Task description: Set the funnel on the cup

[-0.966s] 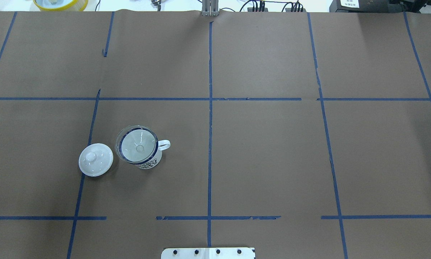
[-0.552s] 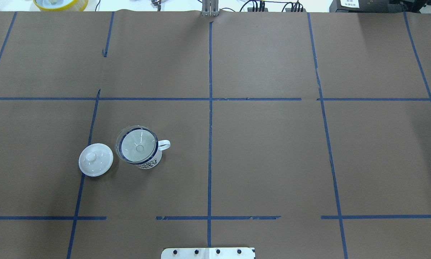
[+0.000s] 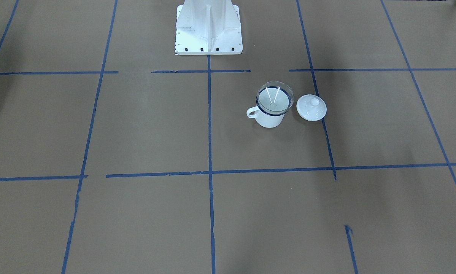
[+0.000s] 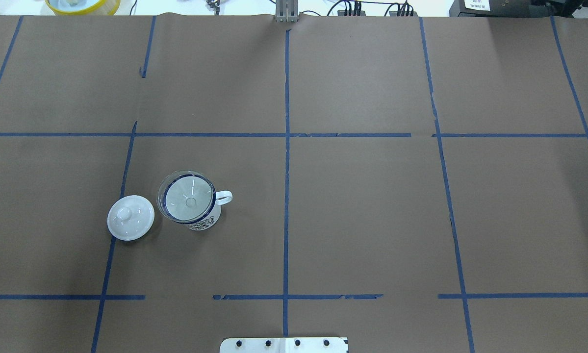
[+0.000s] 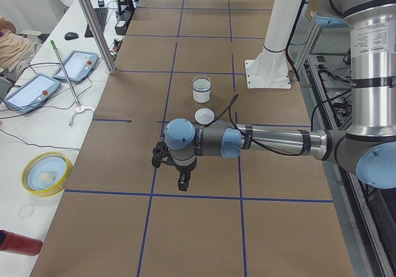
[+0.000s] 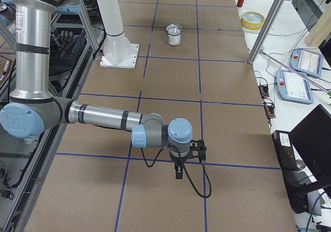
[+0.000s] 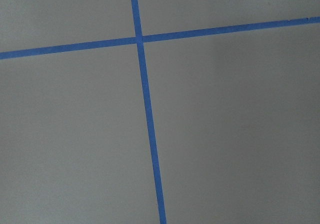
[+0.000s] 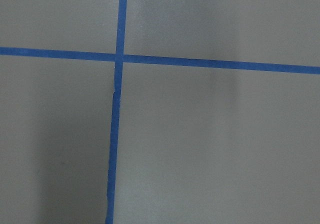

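The clear plastic funnel sits mouth-up in the white enamel cup, its spout down inside; the cup's handle points toward the table's middle. Both also show in the front-facing view, the funnel on the cup. Neither gripper is near them. The left gripper hangs over the table's left end and shows only in the exterior left view. The right gripper hangs over the right end and shows only in the exterior right view. I cannot tell whether either is open or shut. Both wrist views show only brown paper and blue tape.
A round white knobbed lid lies on the table beside the cup, on the side away from its handle. The robot's white base stands at the near middle edge. A yellow bowl sits beyond the far edge.
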`<state>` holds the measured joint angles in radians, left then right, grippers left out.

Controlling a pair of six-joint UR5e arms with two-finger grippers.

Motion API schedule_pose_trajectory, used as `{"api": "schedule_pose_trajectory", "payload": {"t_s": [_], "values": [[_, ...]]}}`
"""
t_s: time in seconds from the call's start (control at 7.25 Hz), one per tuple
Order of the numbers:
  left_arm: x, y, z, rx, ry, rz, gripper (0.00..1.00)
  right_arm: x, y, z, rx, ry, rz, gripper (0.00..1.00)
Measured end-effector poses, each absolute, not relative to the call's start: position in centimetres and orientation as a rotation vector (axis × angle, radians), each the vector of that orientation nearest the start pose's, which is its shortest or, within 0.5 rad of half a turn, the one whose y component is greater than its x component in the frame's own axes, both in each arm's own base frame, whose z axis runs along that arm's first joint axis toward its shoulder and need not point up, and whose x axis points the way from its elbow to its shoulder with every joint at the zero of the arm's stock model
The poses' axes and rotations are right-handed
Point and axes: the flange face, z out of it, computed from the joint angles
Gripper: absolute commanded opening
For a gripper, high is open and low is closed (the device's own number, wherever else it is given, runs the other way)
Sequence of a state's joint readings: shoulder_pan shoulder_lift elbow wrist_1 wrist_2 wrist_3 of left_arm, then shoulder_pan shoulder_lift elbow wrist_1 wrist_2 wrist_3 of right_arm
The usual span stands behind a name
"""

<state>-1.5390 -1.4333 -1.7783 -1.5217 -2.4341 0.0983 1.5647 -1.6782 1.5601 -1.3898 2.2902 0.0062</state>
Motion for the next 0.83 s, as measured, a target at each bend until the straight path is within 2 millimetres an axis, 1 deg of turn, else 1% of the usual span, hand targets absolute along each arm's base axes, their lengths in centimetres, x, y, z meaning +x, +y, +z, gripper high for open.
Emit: {"api": "schedule_pose_trajectory", "payload": {"t_s": [0.83], "values": [[-4.43,-43.14,62.12,0.042,0.863,0.127,1.0,6.49,-44.86,69.98,0.056,-0.72,-0.023,1.0]]}}
